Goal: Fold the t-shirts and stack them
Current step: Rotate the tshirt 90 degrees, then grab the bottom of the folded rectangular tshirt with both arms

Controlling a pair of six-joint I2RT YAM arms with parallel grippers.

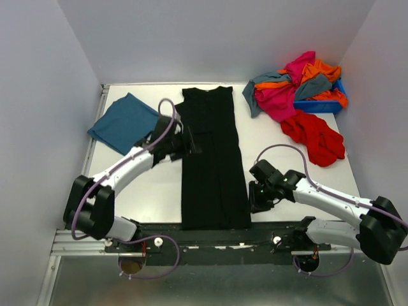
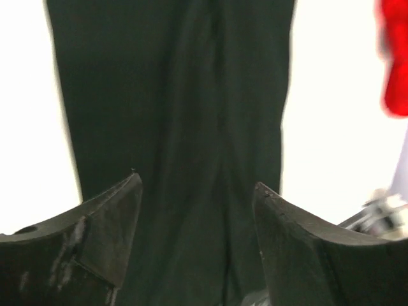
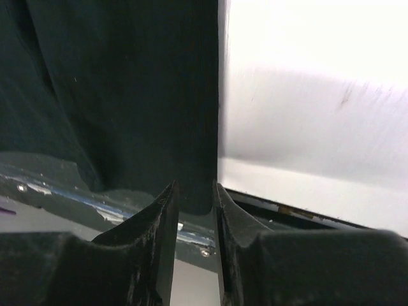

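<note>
A black t-shirt (image 1: 213,172) lies flat in the middle of the table (image 1: 280,153), folded into a long narrow strip that runs from near the far edge down to the near edge, with its collar at the far end. Its sides are turned in, and soft creases run along its length

The left gripper (image 1: 189,145) hovers over the left side of the strip, about a third of the way down from the collar. In the left wrist view its fingers (image 2: 108,223) stand wide apart with only the black cloth showing below them and nothing held between

The right gripper (image 1: 255,203) sits low at the right side of the strip, close to the near edge of the table. In the right wrist view its fingers (image 3: 153,236) have a narrow gap between them. The right edge of the black cloth lies just beyond the tips, and nothing appears pinched

A teal-blue t-shirt (image 1: 124,122) lies folded near the far left corner, apart from the black one. At the far right corner, magenta (image 1: 277,99), orange (image 1: 319,69) and grey-blue (image 1: 264,80) t-shirts are heaped over a small blue bin (image 1: 319,105). A crumpled red t-shirt (image 1: 315,137) lies on the table just in front of the bin
</note>
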